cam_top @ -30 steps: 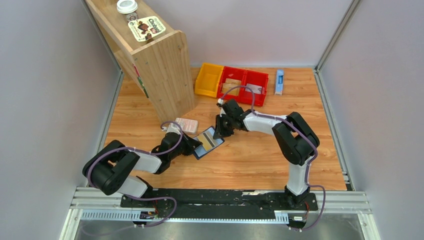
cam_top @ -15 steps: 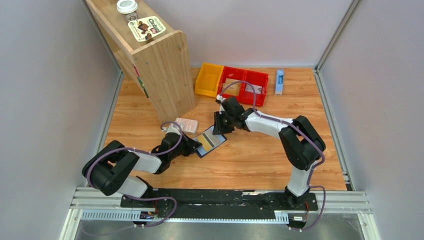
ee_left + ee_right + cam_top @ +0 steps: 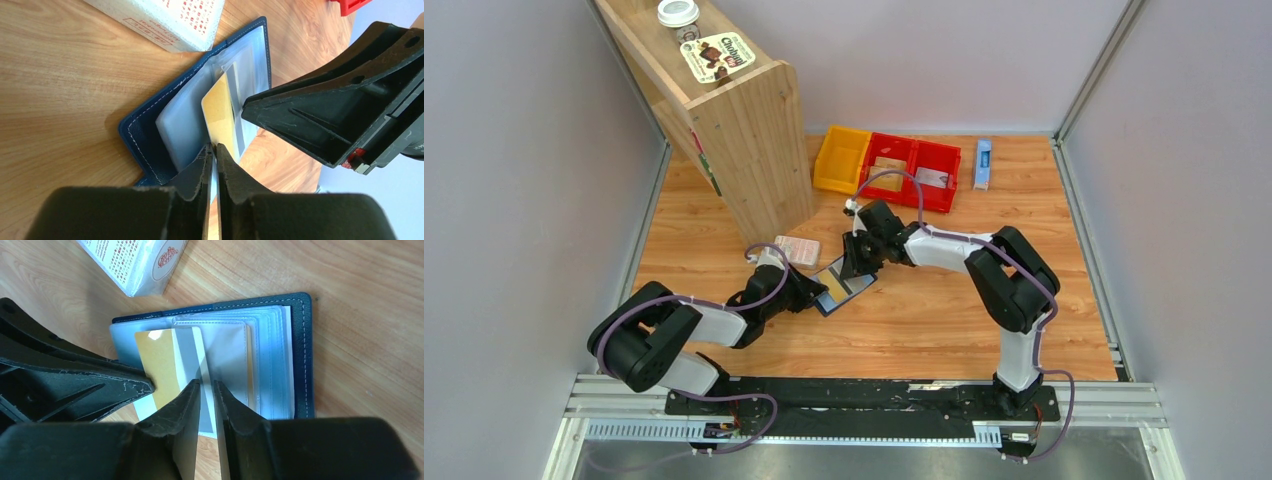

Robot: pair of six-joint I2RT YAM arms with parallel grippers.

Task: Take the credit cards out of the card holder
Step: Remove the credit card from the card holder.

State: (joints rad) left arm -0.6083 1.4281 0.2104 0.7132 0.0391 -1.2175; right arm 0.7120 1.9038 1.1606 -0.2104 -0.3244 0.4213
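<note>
Black fingers (image 3: pixel 185 410) pinching glossy yellow card (image 3: pixel 161 365)

Two arms share one build — black joint housings alternating with white link shells. The left arm (image 3: pixel 686 335) has a bulky black shoulder block and a white forearm; the right arm (image 3: pixel 999 290) shows a white upright column above its base and a white forearm running to a black wrist. A thin purple cable loops along each arm, arching free over the wrists and trailing to the black base plate. Up close, the left gripper (image 3: pixel 213 150) has matte black moulded fingers tapering to narrow tips, scuffed pale at the edges. The right gripper (image 3: pixel 207 387) looks alike — black, ribbed, hollowed, with a small red part near its body.
</note>
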